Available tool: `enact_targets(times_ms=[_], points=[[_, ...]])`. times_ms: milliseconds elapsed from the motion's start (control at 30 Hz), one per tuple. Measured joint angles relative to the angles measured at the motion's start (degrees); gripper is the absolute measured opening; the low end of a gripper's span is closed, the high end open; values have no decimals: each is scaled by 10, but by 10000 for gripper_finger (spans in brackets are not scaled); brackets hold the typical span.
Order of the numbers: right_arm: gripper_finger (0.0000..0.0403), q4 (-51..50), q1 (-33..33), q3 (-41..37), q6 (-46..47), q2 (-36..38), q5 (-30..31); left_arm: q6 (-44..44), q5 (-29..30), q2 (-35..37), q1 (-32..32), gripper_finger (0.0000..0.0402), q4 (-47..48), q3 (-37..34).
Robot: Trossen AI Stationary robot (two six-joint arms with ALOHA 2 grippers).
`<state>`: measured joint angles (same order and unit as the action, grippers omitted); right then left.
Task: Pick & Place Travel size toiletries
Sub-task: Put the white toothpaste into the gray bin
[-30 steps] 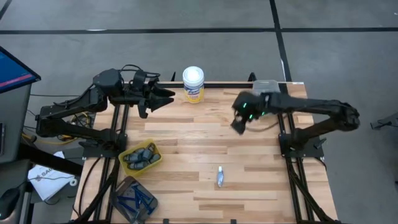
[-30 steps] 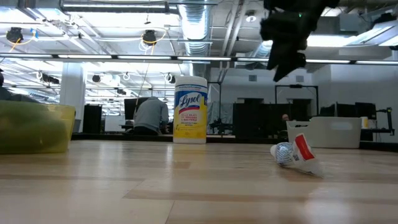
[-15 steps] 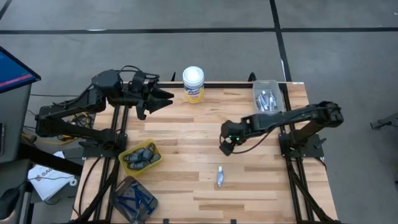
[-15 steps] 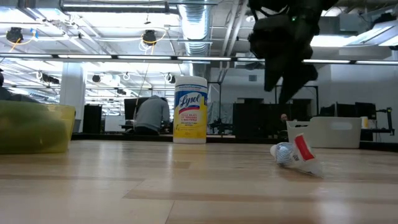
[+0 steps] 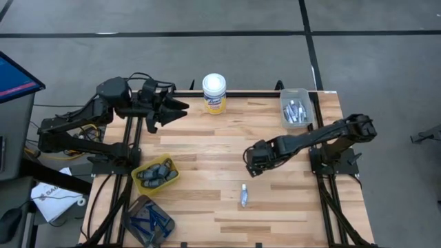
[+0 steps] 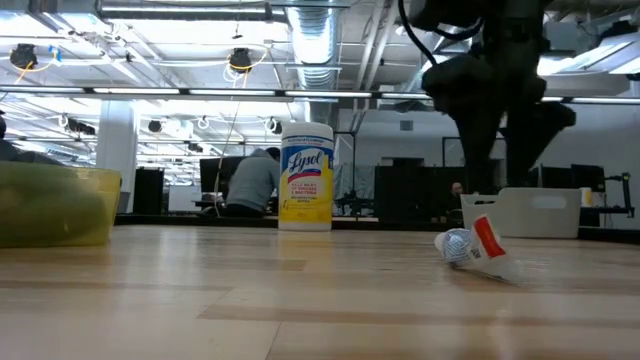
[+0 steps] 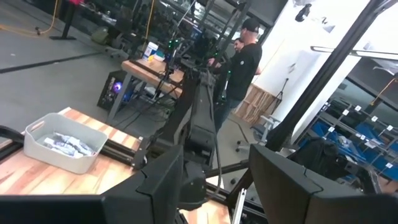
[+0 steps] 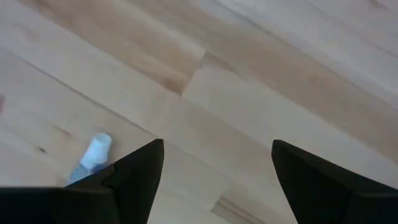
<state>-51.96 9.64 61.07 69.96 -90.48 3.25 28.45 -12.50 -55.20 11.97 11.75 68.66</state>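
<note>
One small white tube with blue print (image 5: 243, 196) lies on its side on the wooden table, near the front middle; it also shows in the low view (image 6: 475, 245) and the right wrist view (image 8: 93, 154). My right gripper (image 5: 253, 161) hangs open above the table, pointing down, a little to the far side of the tube (image 6: 505, 150) (image 8: 214, 174). My left gripper (image 5: 176, 109) stands open and level, high at the far left (image 7: 217, 186), with nothing between its fingers. More toiletries lie in a clear bin (image 5: 296, 109), a yellow bin (image 5: 156, 175) and a dark blue bin (image 5: 148, 220).
A tall white canister with a yellow label (image 5: 214, 93) stands at the far edge (image 6: 306, 176). The clear bin (image 7: 65, 142) sits at the far right corner, the yellow bin (image 6: 55, 205) at the left. A person (image 7: 242, 62) stands in the room beyond the table.
My right gripper has swung from over the far right part of the table toward the near edge and the middle, sinking toward the tube and rolling about its own line. It has stayed open. The tube has not moved.
</note>
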Motion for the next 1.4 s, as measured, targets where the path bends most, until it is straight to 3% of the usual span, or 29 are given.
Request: enact_targets(times_ms=[533,833,1067,1233,1400], points=[[290,226,60,2,68,-123,-20,-1,0,3,0,182,0,0],[288,160,78,75,60,-193,-35,-1,0,3,0,182,0,0],[262,79,86,145,34,-244,-32,-1,0,3,0,182,0,0],[231,58,85,158,23,-251,-33,-1,0,3,0,182,0,0],[175,50,86,158,21,-249,-36,-1,0,3,0,182,0,0]])
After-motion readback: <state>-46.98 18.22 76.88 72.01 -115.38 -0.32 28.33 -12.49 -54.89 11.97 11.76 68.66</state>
